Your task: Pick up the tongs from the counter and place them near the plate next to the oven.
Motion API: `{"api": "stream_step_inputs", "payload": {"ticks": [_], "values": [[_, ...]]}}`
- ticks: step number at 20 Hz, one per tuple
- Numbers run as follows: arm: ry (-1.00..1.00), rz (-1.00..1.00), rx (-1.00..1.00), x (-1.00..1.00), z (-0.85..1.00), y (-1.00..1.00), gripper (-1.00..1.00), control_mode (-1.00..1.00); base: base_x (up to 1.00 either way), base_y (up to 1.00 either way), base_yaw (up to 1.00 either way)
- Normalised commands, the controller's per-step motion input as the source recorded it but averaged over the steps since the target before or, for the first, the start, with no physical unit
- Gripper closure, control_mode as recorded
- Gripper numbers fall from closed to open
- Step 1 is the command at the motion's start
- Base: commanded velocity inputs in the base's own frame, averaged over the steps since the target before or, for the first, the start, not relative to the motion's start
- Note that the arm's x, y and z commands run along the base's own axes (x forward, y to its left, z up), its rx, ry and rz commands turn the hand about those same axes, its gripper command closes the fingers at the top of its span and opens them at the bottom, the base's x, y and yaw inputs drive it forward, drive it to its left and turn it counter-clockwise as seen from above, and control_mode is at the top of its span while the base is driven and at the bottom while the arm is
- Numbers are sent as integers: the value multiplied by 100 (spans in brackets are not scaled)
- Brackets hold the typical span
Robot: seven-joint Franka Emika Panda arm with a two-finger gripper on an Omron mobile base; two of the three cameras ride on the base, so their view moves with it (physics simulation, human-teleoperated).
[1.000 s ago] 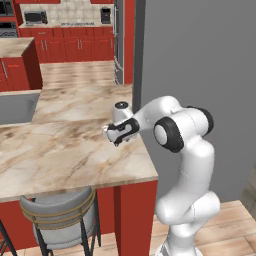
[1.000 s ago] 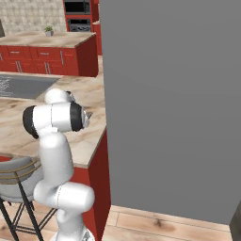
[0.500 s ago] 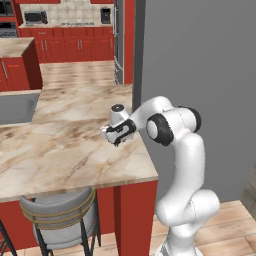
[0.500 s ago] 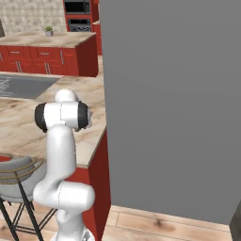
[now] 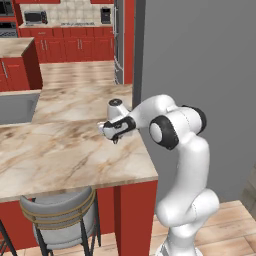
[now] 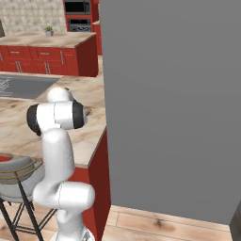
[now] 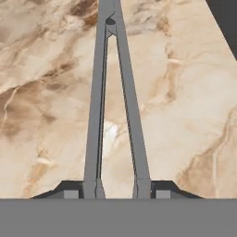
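At the near right corner of the counter [image 5: 65, 155], the white arm bends forward from its base on the floor and reaches low over the beige, brown-veined stone top. The gripper [image 5: 113, 136] sits just above the surface in the left base view, close to the counter's right edge and beside the tall grey wall [image 5: 200, 75].

In the hand view the tongs [image 7: 113, 92] lie flat on the counter [image 7: 41, 92], running straight away from the camera. Their two thin grey arms start wide apart at the bottom of that view and meet at the joined end near the top. The gripper [image 7: 116, 189] has its two dark fingertips [image 7: 95, 189] pressed against the outer sides of the tongs' open ends, one on each arm, so the jaws are narrowed around the tongs and hold them. The tongs rest on the stone; whether they are lifted at all cannot be told.

In the right base view the arm's shoulder and elbow stand in front of the counter [image 6: 89, 136], hiding the hand. A grey-seated stool [image 5: 60, 215] stands tucked under the counter's front edge, to the left of the arm. Red cabinets [image 5: 70, 47] line the far side of the kitchen.
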Motion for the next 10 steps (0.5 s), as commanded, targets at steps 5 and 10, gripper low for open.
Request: {"api": "stream_step_inputs", "payload": {"ticks": [5,10], "values": [[-10,0,0,-99,100,0,100,-100,0,0,0],[-14,0,4,-100,100,-12,100,-100,0,0,0]]}}
